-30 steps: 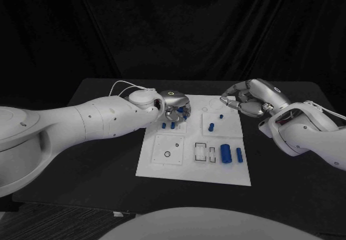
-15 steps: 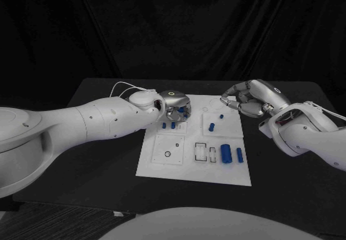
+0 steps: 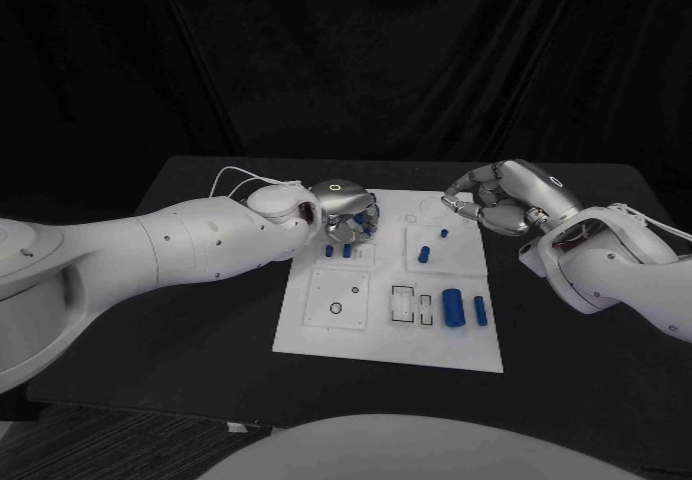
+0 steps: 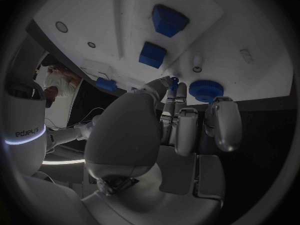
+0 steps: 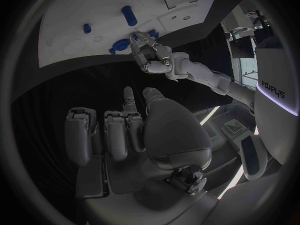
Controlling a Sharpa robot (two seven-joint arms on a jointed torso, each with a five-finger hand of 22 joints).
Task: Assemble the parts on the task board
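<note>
Fingers (image 4: 170, 87) of left hand (image 3: 346, 212) round 1 small blue gear (image 4: 174, 80), 2 blue blocks (image 4: 153, 54) nr.

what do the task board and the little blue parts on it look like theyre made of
Task board: looks like rigid white plastic, matte; it lies flat with crisp cut-out slots and no glare. Could be painted board.
Blue parts: probably moulded or printed plastic, with uniform saturated colour, a dull sheen and rounded edges.
</note>
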